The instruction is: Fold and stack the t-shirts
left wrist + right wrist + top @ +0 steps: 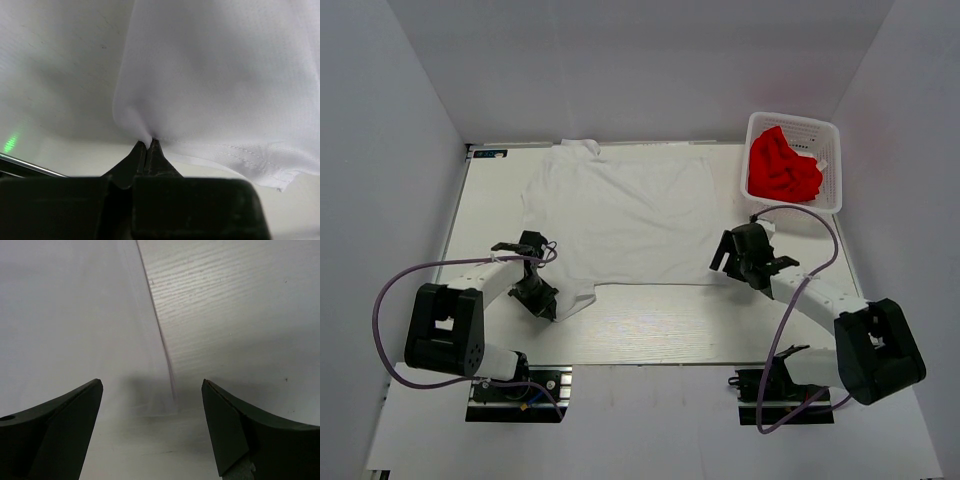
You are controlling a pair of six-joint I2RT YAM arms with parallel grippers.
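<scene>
You are working the opening fold on the plain white cloth t-shirt [620,215], which is lying spread flat on the pale wood-grain table [660,330], collar toward twelve o'clock and hem toward six.

Your left gripper [150,145] is pinching the cloth at the shirt's seven o'clock corner. The jaws are pressed together, with a small pucker of fabric gathering at the tips, just inside the stitched hem [235,155]. That bite is looking shallow. In my judgement it is holding, but a sharp lift is risking a slip.

Your right gripper [152,382] is standing spread wide and gripping nothing. It is hovering over the shirt's five o'clock corner, with the side edge of the cloth running between the jaws. I judge it is sitting there to take the matching corner, so that both arms are lifting the hem evenly toward twelve o'clock. The wrist view is not showing whether its tips are touching the table.

The bright red cloth t-shirt [782,168] is lying crumpled in the white plastic lattice basket [794,119] at two o'clock, well apart from both arms. Neither folding nor stacking is done yet.
</scene>
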